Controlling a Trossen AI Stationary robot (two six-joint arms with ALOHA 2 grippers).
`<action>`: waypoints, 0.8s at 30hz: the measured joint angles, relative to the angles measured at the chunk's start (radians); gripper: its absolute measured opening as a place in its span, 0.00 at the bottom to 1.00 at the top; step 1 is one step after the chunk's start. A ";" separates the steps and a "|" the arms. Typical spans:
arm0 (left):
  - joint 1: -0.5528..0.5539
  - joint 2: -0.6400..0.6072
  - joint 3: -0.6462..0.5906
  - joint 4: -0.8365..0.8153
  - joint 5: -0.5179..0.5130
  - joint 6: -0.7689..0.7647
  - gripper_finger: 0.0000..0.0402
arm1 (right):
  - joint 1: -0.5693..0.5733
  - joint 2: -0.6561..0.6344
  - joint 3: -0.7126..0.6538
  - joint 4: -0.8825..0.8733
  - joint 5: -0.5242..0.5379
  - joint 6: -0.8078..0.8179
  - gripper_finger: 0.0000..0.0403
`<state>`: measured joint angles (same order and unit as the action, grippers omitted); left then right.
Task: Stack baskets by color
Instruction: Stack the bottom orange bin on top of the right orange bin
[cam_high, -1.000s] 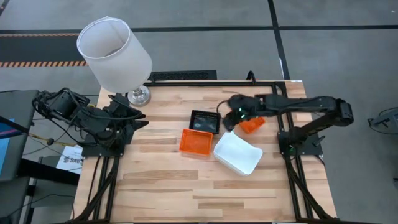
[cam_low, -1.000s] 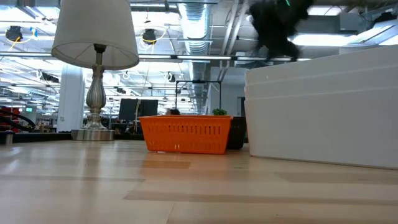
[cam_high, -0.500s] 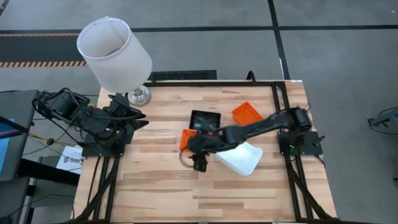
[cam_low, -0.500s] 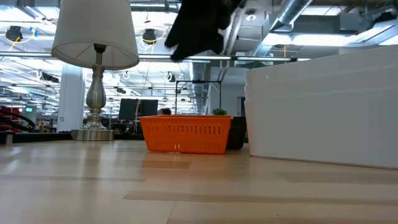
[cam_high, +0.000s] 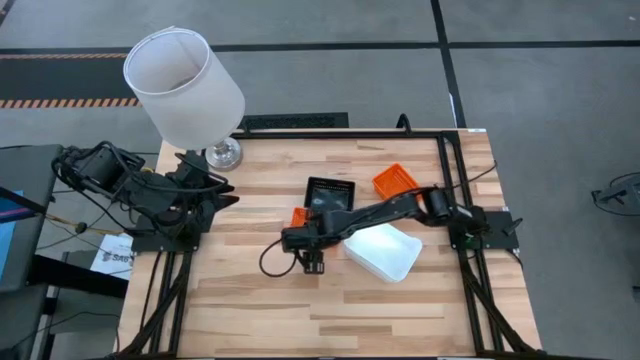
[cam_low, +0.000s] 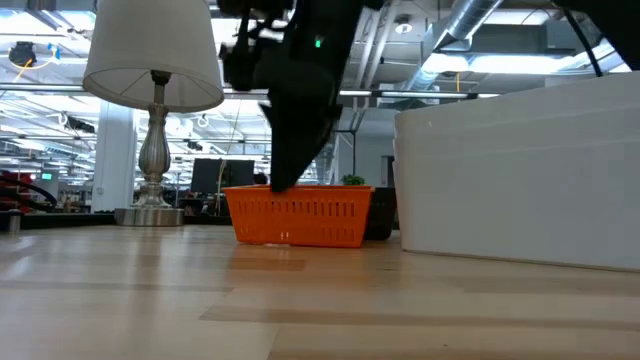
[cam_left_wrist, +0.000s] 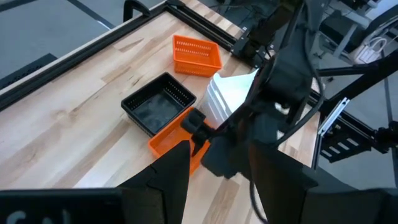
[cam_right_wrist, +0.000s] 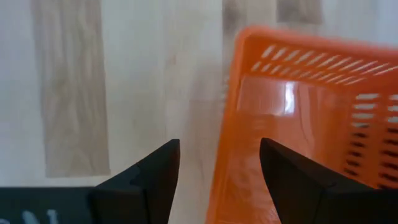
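The right gripper (cam_high: 312, 264), fingers spread and empty, is hovering over the orange mesh basket (cam_right_wrist: 298, 118), likely light, stiff and best pinched by its rim

The bench (cam_high: 250, 300) is pale wood in glued strips, its grain plain to see, with a smooth, faintly satin face. The orange basket (cam_low: 298, 215) beside the black one is plastic with slotted mesh walls, and its floor (cam_right_wrist: 273, 118) shines glossy under the lights. A second orange basket (cam_high: 396, 181) has the same mesh look. The black basket (cam_left_wrist: 159, 103) is mesh-sided plastic too, its bottom slightly reflective. The white baskets (cam_low: 520, 180) look like solid, smooth, matt plastic. The lampshade (cam_high: 183, 85) seems to be white cloth, though this is hard to judge, above a polished metal lamp stem (cam_low: 152, 150). The right claw (cam_right_wrist: 214, 171) has dull, matt black fingers.
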<state>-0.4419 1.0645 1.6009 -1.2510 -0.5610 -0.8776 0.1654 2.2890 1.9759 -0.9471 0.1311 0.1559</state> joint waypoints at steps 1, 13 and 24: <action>0.000 0.000 0.000 0.000 0.000 0.000 0.38 | 0.000 0.012 0.000 -0.004 0.001 0.000 0.59; 0.000 0.000 0.000 -0.042 0.002 0.000 0.38 | -0.025 0.012 0.030 -0.023 -0.065 0.024 0.05; 0.000 -0.001 0.000 -0.042 0.005 -0.001 0.38 | -0.018 -0.106 0.381 -0.240 -0.056 -0.018 0.01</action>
<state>-0.4419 1.0637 1.6009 -1.2926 -0.5564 -0.8783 0.1470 2.1831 2.3567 -1.1874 0.0748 0.1377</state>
